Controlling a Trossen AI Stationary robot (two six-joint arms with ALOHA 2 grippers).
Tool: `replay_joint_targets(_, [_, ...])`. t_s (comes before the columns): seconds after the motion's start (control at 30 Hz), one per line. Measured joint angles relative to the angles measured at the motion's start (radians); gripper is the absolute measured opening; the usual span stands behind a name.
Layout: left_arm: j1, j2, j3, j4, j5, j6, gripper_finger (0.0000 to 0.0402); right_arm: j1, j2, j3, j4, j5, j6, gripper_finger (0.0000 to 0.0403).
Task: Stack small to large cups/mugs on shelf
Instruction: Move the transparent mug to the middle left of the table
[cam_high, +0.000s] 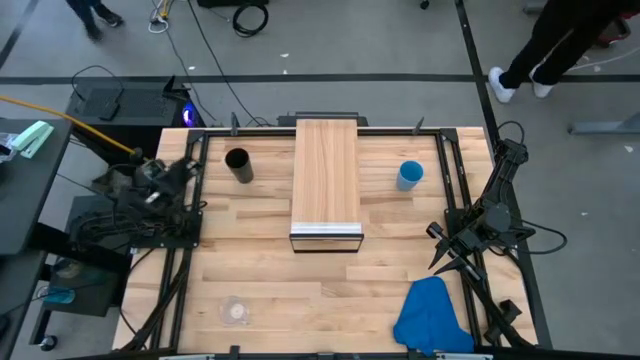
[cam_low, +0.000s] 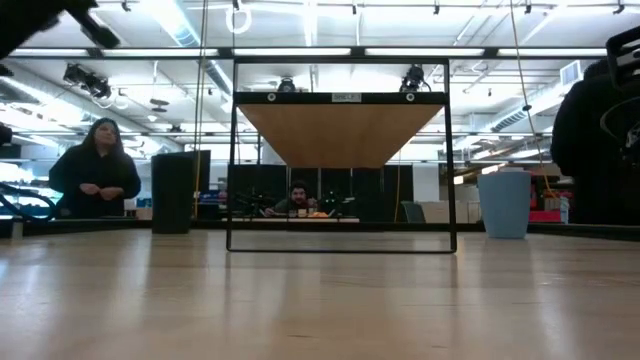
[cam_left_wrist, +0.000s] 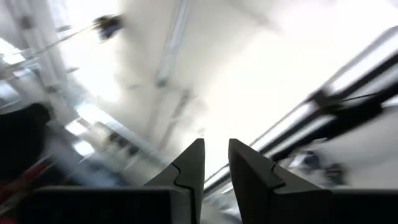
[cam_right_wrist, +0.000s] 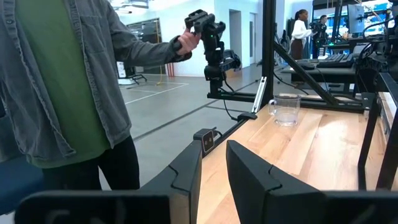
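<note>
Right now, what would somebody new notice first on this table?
The long wooden shelf in the table's middle, standing empty. A black cup stands left of it, a blue cup right of it, and a small glass mug sits alone near the front left corner.

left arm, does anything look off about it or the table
Yes. The left arm hangs off the table's left edge, motion-blurred, its wrist camera aimed at the ceiling; in the right wrist view a person's hand grips a separate small black arm. The black cup, blue cup and glass mug stand upright, none on the shelf.
</note>
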Motion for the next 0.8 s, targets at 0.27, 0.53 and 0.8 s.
replay_joint_targets(0.27, [0.000, 0.042, 0.174, -0.091, 0.084, 0.061, 0.0078, 0.000, 0.000, 0.000, 0.000, 0.000, 0.000, 0.0082])
replay_joint_targets(0.53, [0.000, 0.273, 0.530, -0.507, 0.226, 0.090, 0.0074, 0.000, 0.000, 0.000, 0.000, 0.000, 0.000, 0.0082])
replay_joint_targets(0.8, [-0.001, 0.534, 0.851, -0.732, 0.418, 0.083, 0.0068, 0.000, 0.000, 0.000, 0.001, 0.000, 0.000, 0.0082])
